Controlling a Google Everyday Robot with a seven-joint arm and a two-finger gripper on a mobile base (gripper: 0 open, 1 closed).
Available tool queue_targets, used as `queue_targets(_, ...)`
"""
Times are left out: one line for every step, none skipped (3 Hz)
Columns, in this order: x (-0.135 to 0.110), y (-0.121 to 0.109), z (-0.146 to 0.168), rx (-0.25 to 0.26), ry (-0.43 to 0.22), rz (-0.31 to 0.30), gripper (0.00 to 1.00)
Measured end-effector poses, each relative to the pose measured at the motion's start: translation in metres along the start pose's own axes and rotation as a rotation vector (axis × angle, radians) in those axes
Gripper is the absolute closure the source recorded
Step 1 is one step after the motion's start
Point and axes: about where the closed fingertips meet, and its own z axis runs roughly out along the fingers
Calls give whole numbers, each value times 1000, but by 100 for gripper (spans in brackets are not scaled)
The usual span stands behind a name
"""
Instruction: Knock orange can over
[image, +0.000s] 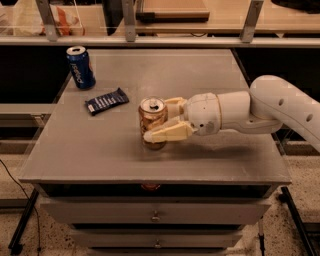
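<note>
The orange can (152, 116) stands upright near the middle of the grey table (90, 155), silver top and pull tab facing up. My gripper (161, 121) reaches in from the right on a white arm. Its two cream fingers are spread, one behind the can and one (166, 134) in front, low across the can's lower half. The can sits between them, and the front finger looks to touch it.
A blue can (80, 67) stands upright at the table's far left corner. A dark blue snack packet (106, 101) lies flat to the left of the orange can. A shelf rail runs behind the table. Drawers sit below the front edge.
</note>
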Motion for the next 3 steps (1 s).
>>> queue_targets(3, 0, 3, -4, -3, 10, 65)
queue_targets(7, -6, 5, -8, -2, 20, 87)
queue_targets(3, -30, -5, 31, 12, -27, 100)
